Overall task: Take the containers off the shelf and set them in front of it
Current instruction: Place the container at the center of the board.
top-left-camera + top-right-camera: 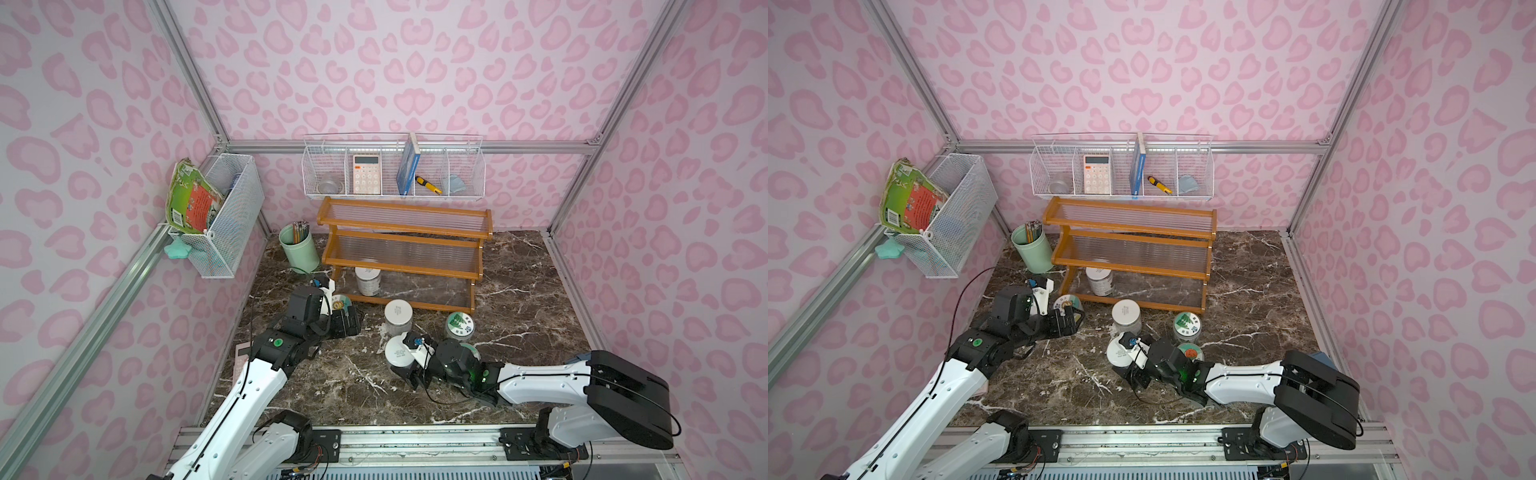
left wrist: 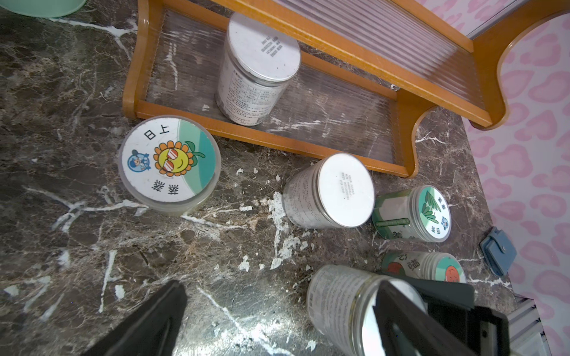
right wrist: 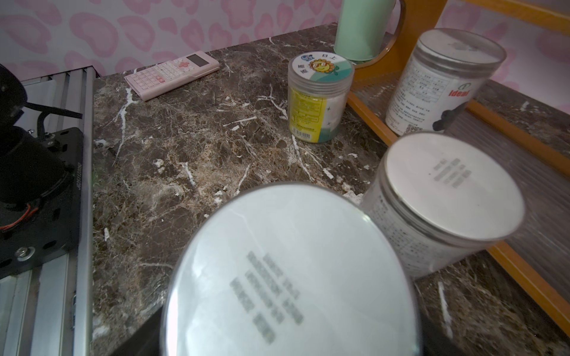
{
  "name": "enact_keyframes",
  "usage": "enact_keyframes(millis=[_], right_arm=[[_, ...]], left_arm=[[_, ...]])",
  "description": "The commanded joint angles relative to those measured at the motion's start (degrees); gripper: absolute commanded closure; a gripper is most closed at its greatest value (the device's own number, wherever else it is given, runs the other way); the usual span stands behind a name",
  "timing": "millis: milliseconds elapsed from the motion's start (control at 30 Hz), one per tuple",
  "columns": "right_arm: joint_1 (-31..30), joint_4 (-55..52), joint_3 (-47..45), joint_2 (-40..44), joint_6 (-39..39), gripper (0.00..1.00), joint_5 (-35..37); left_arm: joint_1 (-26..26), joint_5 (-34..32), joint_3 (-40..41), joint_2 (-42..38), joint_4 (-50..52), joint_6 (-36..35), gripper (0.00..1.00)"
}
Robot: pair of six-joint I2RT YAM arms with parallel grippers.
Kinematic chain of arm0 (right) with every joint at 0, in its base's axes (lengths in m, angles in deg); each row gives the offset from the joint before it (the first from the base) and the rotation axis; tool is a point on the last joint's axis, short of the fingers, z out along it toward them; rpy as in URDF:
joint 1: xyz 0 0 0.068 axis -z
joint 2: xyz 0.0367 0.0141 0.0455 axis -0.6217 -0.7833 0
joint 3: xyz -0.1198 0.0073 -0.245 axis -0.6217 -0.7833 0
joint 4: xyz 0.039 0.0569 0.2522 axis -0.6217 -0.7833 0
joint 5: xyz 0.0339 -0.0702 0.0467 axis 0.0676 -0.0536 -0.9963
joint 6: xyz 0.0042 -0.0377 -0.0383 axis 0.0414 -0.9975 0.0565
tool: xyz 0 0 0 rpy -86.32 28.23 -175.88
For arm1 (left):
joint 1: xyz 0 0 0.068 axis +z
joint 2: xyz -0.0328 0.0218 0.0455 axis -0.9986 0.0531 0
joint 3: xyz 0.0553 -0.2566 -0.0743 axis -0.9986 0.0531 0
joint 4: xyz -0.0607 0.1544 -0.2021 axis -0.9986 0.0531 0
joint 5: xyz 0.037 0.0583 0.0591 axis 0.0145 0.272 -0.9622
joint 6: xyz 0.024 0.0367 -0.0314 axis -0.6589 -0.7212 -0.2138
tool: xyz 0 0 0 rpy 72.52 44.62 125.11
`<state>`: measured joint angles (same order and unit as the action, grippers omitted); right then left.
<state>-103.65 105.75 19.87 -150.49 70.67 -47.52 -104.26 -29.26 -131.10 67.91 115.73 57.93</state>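
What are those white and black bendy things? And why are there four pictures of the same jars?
Those are two robot arms, and each ends in a pincer called a gripper. The two wide pictures come from two cameras up high, looking down at everything. The two close-up pictures come from small cameras on the arms' wrists.

On the marble table stands a wooden shelf with one white-lidded jar on its lowest step. In front of it, on the table, stand a sunflower jar, a plain white jar, a green-leaf jar and an orange-picture jar.

The right gripper looks closed around a third white jar, the big blurry lid in its wrist picture. The left gripper is open and empty, beside the sunflower jar.
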Motion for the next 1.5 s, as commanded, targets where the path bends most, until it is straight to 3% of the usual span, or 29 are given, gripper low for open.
enact_keyframes(millis=[0,433,1000,1267,1467], right_arm=[[1.0,5.5,0.7,-1.3,-1.0,0.37,-3.0],[2.5,5.5,1.3,-5.5,-1.8,0.33,-5.4],[2.6,4.6,1.3,-5.3,-1.6,0.01,-3.5],[2.5,2.6,1.9,-2.6,-2.0,0.01,-4.1],[2.5,-3.2,3.2,2.3,-1.0,0.01,-0.8]], left_arm=[[0.1,-0.6,0.0,-0.3,1.2,0.1,0.01],[0.1,-0.8,0.2,-0.5,1.1,0.2,0.01],[0.1,-1.1,0.0,-1.1,1.7,0.1,0.01],[0.0,-1.7,-0.3,-1.0,2.2,-0.1,0.01],[0.1,-3.6,-1.5,0.8,3.2,-0.7,0.01]])
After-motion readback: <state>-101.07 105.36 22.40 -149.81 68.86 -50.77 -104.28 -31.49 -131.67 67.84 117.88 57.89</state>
